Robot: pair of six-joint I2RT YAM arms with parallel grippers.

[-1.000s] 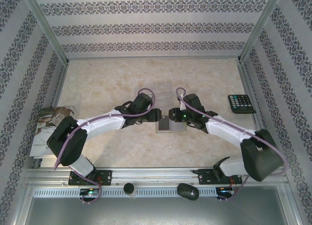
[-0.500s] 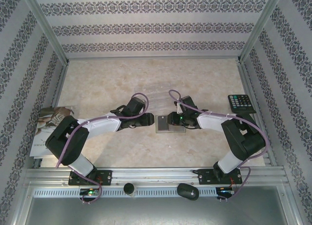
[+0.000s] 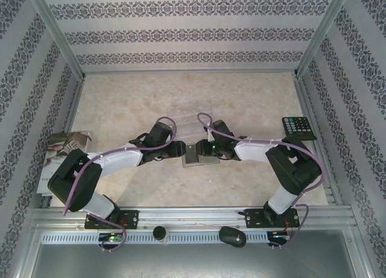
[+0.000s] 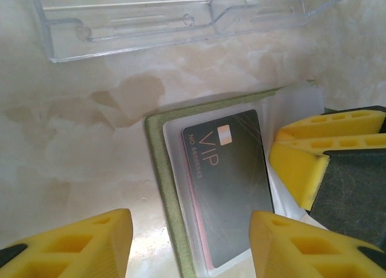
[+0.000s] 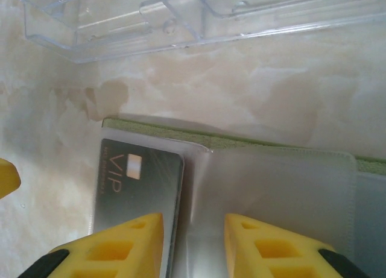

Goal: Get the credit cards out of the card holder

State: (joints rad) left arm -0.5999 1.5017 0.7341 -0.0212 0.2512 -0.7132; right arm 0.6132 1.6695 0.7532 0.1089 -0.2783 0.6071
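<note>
Beige marbled table [image 3: 253,97], open card holder [image 3: 201,159] mid-table, clear plastic tray [image 3: 194,113] behind, calculator [image 3: 298,128] right, booklet [image 3: 57,151] left
</note>
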